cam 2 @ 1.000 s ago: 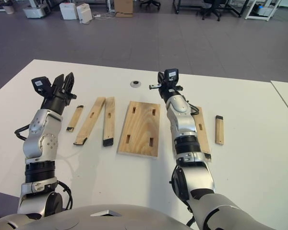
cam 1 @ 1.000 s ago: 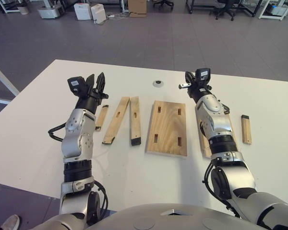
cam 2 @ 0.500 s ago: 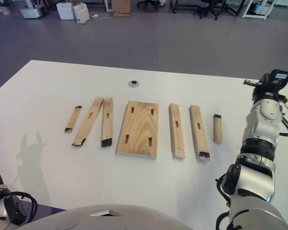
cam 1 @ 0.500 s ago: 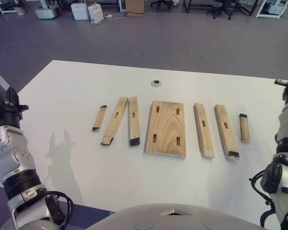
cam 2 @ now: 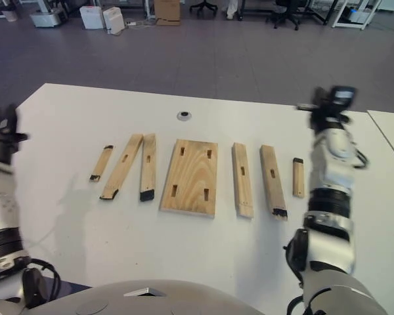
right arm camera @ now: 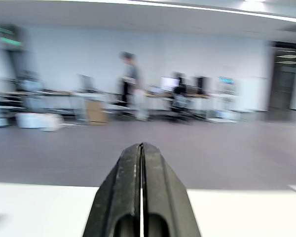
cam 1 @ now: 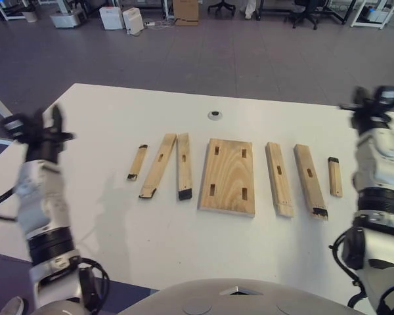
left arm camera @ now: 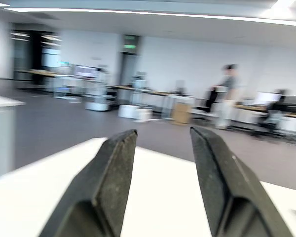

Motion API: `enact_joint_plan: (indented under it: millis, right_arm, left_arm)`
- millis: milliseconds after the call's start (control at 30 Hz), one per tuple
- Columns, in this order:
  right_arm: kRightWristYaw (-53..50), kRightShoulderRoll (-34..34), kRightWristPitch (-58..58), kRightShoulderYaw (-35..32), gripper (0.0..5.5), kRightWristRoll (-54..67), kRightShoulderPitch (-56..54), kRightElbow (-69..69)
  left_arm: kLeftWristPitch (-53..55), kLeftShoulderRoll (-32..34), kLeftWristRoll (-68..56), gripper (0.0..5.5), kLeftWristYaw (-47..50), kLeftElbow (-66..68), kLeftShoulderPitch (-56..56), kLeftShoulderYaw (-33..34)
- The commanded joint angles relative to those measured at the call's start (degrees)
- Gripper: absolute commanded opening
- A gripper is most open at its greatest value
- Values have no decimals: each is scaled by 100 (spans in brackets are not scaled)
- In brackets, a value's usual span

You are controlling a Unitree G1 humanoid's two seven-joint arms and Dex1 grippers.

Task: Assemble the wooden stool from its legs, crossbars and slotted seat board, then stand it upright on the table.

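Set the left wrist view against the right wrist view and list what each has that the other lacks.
Left wrist view: the left pincer, its two dark fingers spread apart with nothing between them. Right wrist view: the right pincer, its fingers pressed together and empty. Both: the white table below the fingers and the grey floor of the room beyond it.
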Motion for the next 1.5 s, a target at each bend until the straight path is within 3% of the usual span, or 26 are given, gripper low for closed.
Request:
enact_joint_plan:
  millis: [33,333,500,700,900,1067,1167,1300,1500]
  right_arm:
    - [66,275,465,206,1,155,410,-755]
    - [-13,620,741,383,1,88,470,-1035]
    - [492,947,1291,840,1,876,1533,-2782]
    - [376,1017,1690,892,1,1100,1760,-3364]
    - [237,1023,1880,848,105,1154,1789,-3550]
    - [109,941,1841,829,195,951,1741,-3474]
    - [-103,939,1824,726,195,817,1677,-3392]
    - [-185,964,1809,683,195,747,1655,-3366]
    - [-372,1046,1683,620,195,637,1623,-3271]
  left_arm:
    - [383,-246,-99,200,143,-617,71,-354]
    - [568,-410,-42,200,283,-729,20,-459]
    - [873,-818,-173,200,266,-1385,509,-1049]
    - [959,-907,-147,200,303,-1526,607,-1082]
    - [938,-863,-58,200,301,-1494,644,-1065]
    - [1091,-373,368,200,248,-1201,719,-987]
    - [1689,257,618,200,117,-712,690,-908]
    - [2008,450,638,200,-1,-535,625,-896]
    - [2643,943,901,200,-616,324,566,-1380]
